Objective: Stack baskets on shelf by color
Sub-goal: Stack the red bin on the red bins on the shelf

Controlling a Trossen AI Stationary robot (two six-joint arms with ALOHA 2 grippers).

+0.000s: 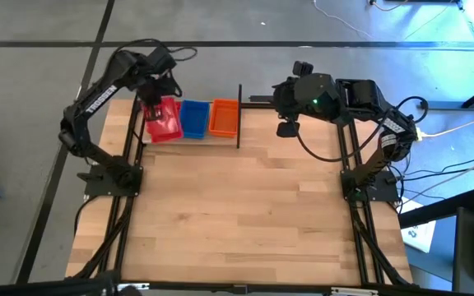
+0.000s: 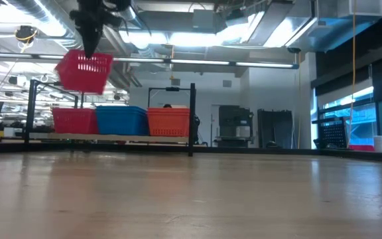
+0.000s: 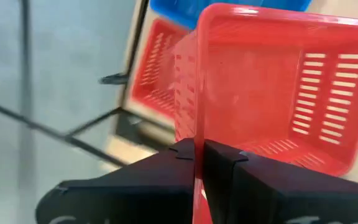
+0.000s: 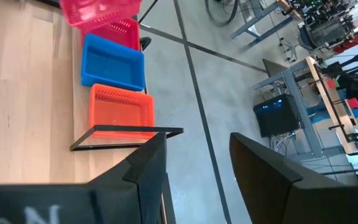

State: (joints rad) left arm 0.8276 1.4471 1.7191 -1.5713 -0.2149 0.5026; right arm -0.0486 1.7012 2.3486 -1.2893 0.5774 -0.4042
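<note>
1. Left gripper (image 3: 199,163): raised above the left end of the shelf (image 2: 111,137), at the far left of the table (image 1: 245,214). Its fingers are pressed together on the thin wall of a red basket (image 2: 83,72) — a firm pinch on the rim, as the left wrist view shows.

2. Held red basket: hangs in the air, tilted, clear of the shelf board. In the low view it sits above and just right of centre over the red stack (image 2: 75,120) below it, with a visible gap between the two.

3. Shelf contents: three groups stand side by side on the light-wood board — red at the left end, blue stack (image 2: 122,120) in the middle, orange stack (image 2: 168,121) at the right end, next to the black upright post (image 2: 191,118). Neighbouring groups appear to touch or nearly touch. How many baskets each group holds cannot be told from these views.

4. Right gripper (image 4: 197,163): held off the table's far right side, past the shelf's right end, well apart from the baskets. Its two fingers stand part open with nothing between them.

5. Table surface: the wooden top in front of the shelf carries no baskets in the high view.
</note>
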